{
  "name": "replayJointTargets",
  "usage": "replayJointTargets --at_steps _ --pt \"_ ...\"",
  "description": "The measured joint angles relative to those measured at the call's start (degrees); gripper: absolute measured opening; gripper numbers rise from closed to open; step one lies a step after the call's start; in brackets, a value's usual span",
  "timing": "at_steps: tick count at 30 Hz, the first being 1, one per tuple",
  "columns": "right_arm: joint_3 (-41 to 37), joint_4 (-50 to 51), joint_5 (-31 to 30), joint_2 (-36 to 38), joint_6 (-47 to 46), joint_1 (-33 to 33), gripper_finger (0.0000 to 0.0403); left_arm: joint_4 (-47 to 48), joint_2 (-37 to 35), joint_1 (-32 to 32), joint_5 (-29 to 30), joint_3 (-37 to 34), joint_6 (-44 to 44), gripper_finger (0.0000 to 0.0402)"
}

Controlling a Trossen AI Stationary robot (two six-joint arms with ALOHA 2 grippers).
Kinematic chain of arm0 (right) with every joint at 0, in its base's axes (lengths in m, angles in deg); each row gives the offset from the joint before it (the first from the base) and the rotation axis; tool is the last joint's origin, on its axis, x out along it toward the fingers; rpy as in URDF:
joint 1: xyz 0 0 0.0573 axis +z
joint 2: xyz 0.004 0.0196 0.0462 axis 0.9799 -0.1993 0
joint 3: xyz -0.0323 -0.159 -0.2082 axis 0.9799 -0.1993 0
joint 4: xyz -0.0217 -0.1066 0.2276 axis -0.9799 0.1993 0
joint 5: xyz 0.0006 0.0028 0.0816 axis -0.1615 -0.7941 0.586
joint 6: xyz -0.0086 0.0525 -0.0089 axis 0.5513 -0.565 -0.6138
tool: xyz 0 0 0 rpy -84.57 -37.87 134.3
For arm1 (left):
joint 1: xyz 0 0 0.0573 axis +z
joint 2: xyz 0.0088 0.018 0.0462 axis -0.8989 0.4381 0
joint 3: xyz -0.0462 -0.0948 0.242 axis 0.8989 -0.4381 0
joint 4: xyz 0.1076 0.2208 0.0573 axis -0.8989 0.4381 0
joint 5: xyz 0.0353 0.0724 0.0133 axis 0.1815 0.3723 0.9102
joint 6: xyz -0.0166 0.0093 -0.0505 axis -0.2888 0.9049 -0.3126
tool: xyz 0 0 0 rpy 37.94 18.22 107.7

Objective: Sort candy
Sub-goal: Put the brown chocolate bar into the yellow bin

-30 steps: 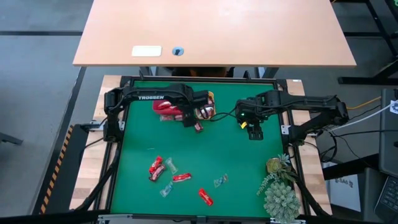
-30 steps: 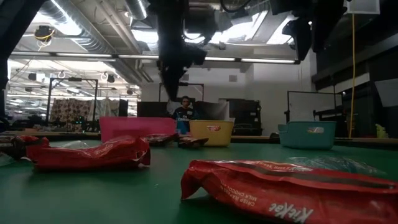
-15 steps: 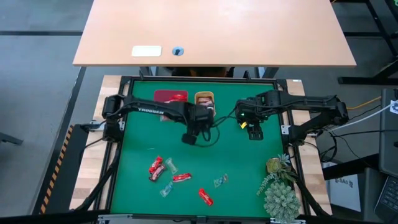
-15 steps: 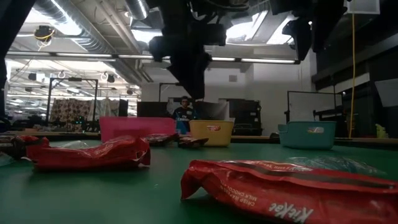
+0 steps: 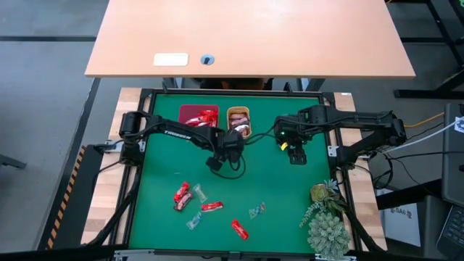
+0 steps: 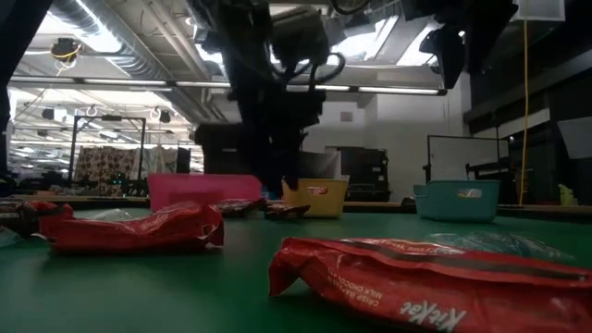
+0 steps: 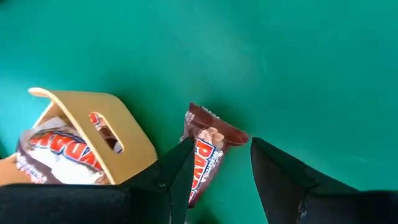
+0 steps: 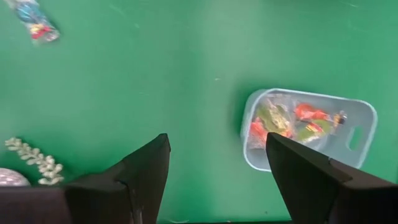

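1. Landmark: the orange tray point(image 5: 238, 116) sits at the far edge of the green mat point(image 5: 275, 188), holding dark brown-and-white bars.
2. The red tray point(image 5: 196, 115) stands just beside the orange tray on the left arm's side, with red-wrapped sweets inside.
3. The left gripper point(image 5: 214, 164) hangs over the mat a little nearer than the orange tray. In its wrist view the fingers point(image 7: 273, 171) stand apart and grip nothing.
4. A brown-and-white bar point(image 7: 205, 149) lies on the mat just beside the orange tray's wall point(image 7: 134, 140), outside it, between and ahead of the left fingers.
5. The right gripper point(image 5: 296, 154) waits over the mat on the orange tray's right-arm side, fingers point(image 8: 311, 174) wide open and empty.
6. The teal tray point(image 8: 360, 140), seen in the right wrist view, holds clear greenish and red pieces. From above, the right arm covers it.
7. Loose candy point(image 5: 183, 196) lies scattered well nearer than the orange tray: red wrappers and clear ones, including a red piece point(image 5: 239, 229) toward the near edge.
8. An artificial plant point(image 5: 326, 221) occupies the near corner on the right arm's side, well away from the orange tray.
9. In the low view, the left arm point(image 6: 268, 102) blocks part of the orange tray.
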State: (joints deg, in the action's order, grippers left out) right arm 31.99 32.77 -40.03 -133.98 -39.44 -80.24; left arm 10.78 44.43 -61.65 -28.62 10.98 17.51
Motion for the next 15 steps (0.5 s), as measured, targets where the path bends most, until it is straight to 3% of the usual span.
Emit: replayJointTargets --at_steps 15 --pt "0.0 -4.5 4.9 0.0 0.0 0.0 0.0266 -12.5 0.0 2.8 0.1 -7.6 3.9 0.0151"
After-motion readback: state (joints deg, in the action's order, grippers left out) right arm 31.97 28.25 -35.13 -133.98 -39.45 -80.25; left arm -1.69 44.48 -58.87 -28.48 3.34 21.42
